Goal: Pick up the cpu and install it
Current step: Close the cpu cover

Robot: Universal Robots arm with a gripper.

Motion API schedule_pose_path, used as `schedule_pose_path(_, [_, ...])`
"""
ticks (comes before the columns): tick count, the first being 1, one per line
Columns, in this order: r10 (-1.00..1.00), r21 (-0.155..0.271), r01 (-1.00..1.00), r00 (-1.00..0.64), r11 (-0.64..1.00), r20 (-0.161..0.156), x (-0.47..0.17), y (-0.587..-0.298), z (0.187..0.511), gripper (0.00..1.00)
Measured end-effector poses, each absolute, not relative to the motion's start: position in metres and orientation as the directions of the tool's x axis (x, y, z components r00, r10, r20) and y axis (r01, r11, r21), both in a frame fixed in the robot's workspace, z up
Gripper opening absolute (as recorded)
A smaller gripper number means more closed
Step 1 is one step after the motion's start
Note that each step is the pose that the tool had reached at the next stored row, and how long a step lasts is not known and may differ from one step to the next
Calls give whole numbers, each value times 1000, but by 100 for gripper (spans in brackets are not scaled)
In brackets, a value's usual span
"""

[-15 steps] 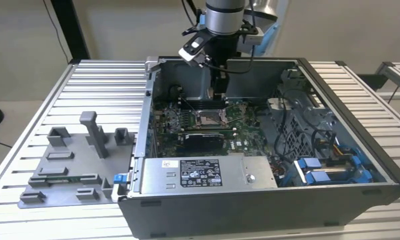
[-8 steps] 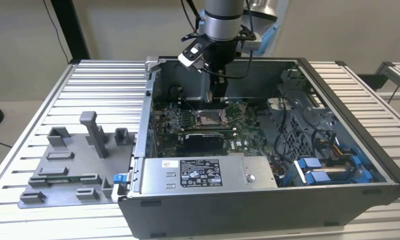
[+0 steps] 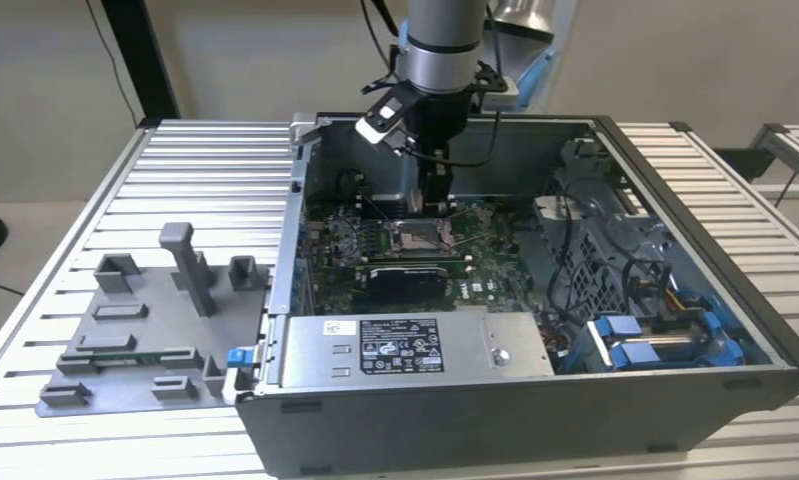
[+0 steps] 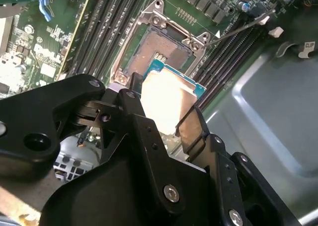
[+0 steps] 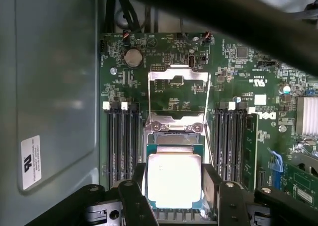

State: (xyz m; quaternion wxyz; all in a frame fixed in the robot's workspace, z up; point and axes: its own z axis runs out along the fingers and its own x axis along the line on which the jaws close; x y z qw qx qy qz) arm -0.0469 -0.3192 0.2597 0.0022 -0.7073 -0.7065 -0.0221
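The cpu [image 5: 174,179] is a small square chip with a bright silvery top and a green edge. It sits between the two black fingers of my gripper [image 5: 175,186], which is shut on its opposite sides. In the second wrist view the cpu [image 4: 166,99] hangs in the gripper [image 4: 164,107] partly over one corner of the open metal-framed socket [image 4: 156,49], with its load plate [image 5: 179,77] folded back. In the exterior view the gripper [image 3: 433,205] reaches down inside the computer case [image 3: 666,400], just above the socket [image 3: 417,237] on the motherboard.
Memory slots [image 5: 119,141] flank the socket on both sides. A power supply box [image 3: 413,345] and a drive cage with blue tabs [image 3: 653,335] fill the case's near side. Grey plastic fixture blocks [image 3: 146,330] stand on the slatted table at the exterior view's left.
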Motion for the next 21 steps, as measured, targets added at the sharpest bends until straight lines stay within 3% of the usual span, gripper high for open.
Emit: schedule_pose_path(21, [1000, 28, 1000, 1, -1, 26, -53, -315, 224, 0])
